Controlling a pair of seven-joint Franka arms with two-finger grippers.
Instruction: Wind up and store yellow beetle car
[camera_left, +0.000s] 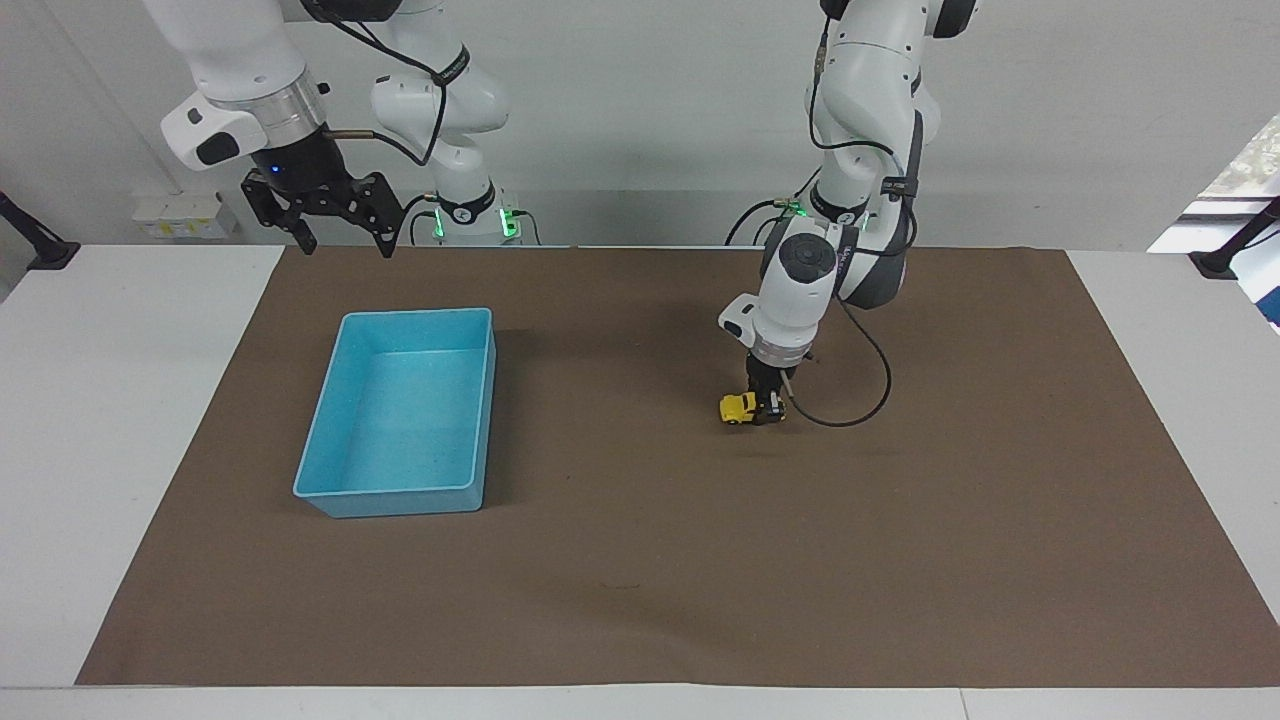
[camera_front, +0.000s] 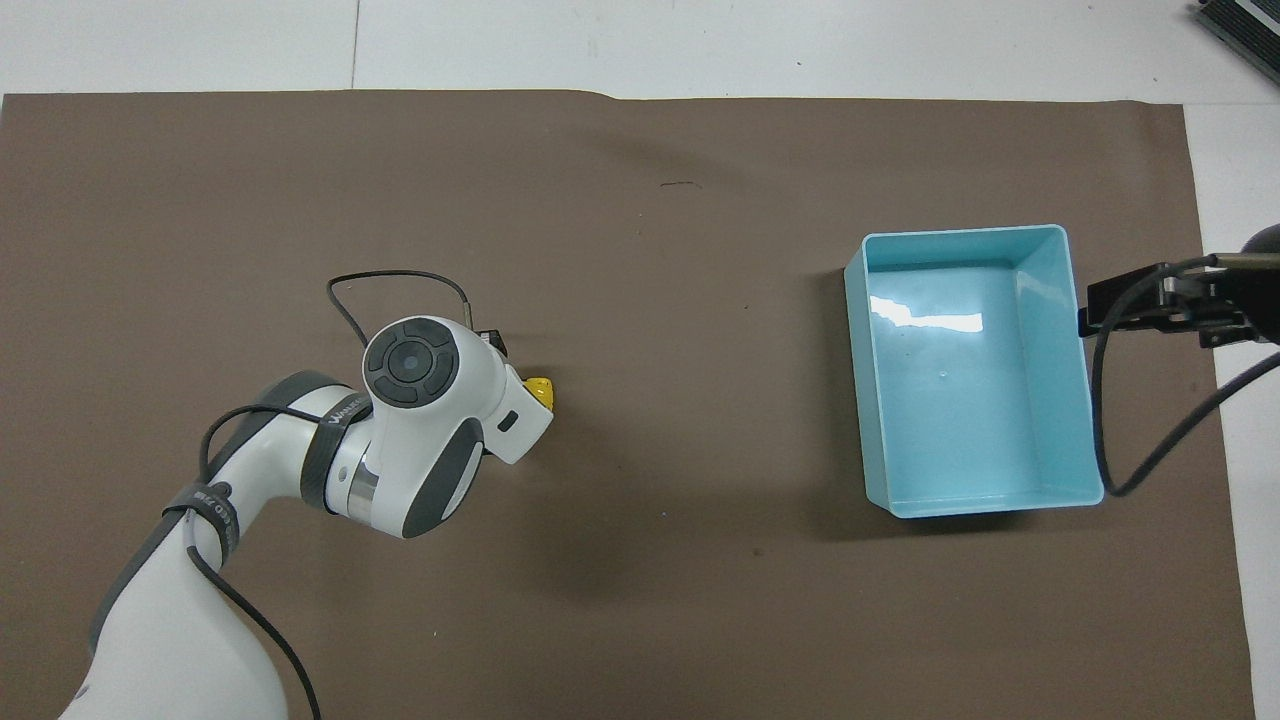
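Left gripper (camera_left: 768, 408) is down at the brown mat (camera_left: 640, 560), clamping the rear of the yellow beetle car (camera_left: 739, 408). Only the car's nose is poking out from under the wrist in the overhead view (camera_front: 541, 392). Car is sitting around mid-table, on the left arm's side of centre, well apart from the light-blue tray (camera_left: 330, 470).

Right gripper (camera_left: 338, 222) is hanging in the air by the tray's right long side, about midway along it, fingers spread, holding nothing. That arm is waiting.

My read: this is the wind-up drag, wheels on the mat.

Risks from here:
- Grip is sitting on the tail end only, on a rounded body. Car may be pivoting or squirting out between the fingers if down-force is too high.
- Too little down-force: wheels are sliding on the mat rather than turning, so the spring isn't loading. Can't tell wheel contact from these views.
- If the fingers let go while the car is on the mat and wound, it's going to shoot off, probably toward the tray end, where its nose is pointing. Needs lifting before release.
- Loose cable (camera_left: 850, 415) is looping down to the mat right beside the car; could be snagging it during a drag.
- Tray carry is long; a weak tail grip could be dropping the car short.
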